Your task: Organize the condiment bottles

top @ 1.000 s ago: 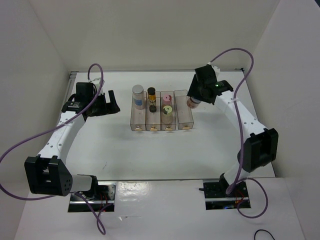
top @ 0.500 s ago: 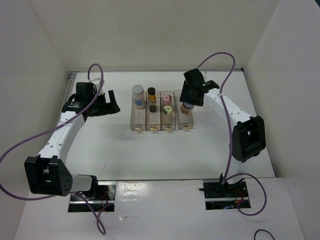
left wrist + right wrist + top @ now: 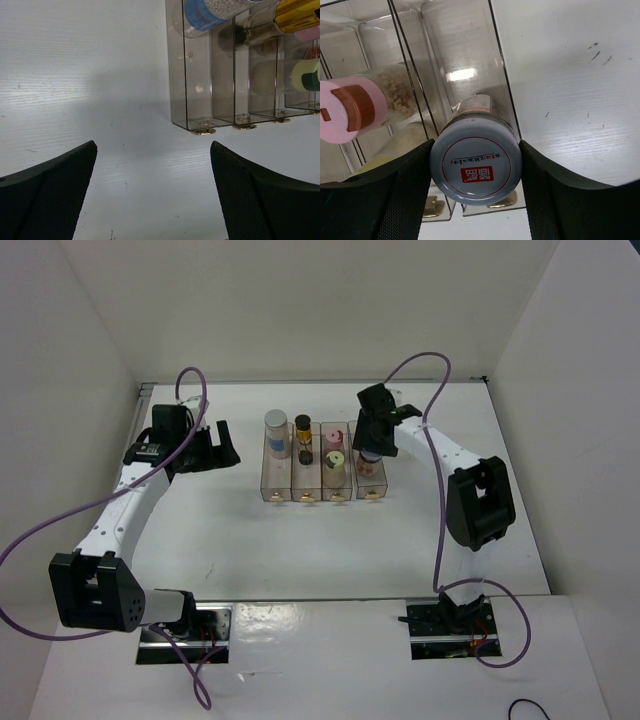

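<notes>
The white-lidded bottle [image 3: 476, 167] hangs over the rack's [image 3: 278, 485] right-end compartment near the surface's [image 3: 250, 540] far edge, clenched in our right claw [image 3: 373, 437]; our left claw [image 3: 152, 195] gapes idle. Off-centre, we risk its base catching the divider and tipping.

left tool [image 3: 155, 192] spread wide; right tool [image 3: 475, 172] clamped, arm outstretched

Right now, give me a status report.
Left gripper open, empty. Right gripper shut on white-lidded bottle, at the rack's rightmost compartment. Nothing seen in the way.
</notes>
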Controlling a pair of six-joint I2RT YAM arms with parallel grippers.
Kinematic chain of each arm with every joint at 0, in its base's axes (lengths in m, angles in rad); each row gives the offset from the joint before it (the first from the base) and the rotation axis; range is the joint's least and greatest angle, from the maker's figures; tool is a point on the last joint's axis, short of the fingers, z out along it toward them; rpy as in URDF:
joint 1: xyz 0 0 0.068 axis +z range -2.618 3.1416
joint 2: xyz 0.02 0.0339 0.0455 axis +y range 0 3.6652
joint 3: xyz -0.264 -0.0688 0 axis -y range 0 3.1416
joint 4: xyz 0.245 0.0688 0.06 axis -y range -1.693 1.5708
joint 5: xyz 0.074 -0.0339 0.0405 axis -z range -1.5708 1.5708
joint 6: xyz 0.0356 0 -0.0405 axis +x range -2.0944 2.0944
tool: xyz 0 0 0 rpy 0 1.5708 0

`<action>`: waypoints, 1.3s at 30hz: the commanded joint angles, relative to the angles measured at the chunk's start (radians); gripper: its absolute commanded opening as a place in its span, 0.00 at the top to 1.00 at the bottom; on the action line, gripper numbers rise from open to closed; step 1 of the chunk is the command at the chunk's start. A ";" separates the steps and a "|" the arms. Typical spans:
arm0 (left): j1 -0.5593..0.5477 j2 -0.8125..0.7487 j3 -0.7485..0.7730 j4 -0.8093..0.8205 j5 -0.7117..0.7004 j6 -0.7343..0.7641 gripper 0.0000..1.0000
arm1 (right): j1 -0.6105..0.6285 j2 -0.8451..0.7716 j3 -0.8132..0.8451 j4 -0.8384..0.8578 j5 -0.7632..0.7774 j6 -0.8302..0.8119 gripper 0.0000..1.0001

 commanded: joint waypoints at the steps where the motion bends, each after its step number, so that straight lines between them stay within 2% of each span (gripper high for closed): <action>1: 0.006 0.011 -0.004 0.031 0.014 0.017 0.00 | 0.018 0.003 0.027 0.097 0.012 0.007 0.99; 14: 0.006 0.011 -0.004 0.031 0.014 0.017 0.00 | 0.047 0.030 0.017 0.085 0.022 0.061 0.95; 18: 0.006 0.011 -0.004 0.031 0.014 0.017 0.00 | 0.058 0.040 0.007 0.076 0.022 0.070 0.91; 21: 0.006 0.011 -0.004 0.031 0.014 0.017 0.00 | 0.058 0.040 0.007 0.076 0.022 0.079 0.78; 22: 0.006 0.011 -0.004 0.031 0.023 0.017 0.00 | 0.058 0.040 -0.002 0.076 0.031 0.079 0.64; 24: 0.006 0.011 -0.004 0.031 0.023 0.017 0.00 | 0.058 0.040 -0.003 0.076 0.031 0.079 0.55; 25: 0.006 0.011 -0.004 0.031 0.023 0.017 0.00 | 0.058 0.040 -0.012 0.076 0.031 0.079 0.44; 28: 0.006 0.011 -0.004 0.031 0.023 0.017 0.00 | 0.058 0.040 -0.012 0.087 0.022 0.079 0.35; 31: 0.006 0.011 -0.004 0.031 0.023 0.017 0.00 | 0.058 0.040 0.023 0.073 0.000 0.070 0.22; 34: 0.006 0.011 0.005 0.031 0.032 0.017 0.00 | 0.058 0.030 0.054 0.033 0.011 0.070 0.04; 39: 0.006 0.020 0.005 0.031 0.032 0.017 0.00 | 0.058 -0.009 0.063 0.013 0.011 0.061 0.02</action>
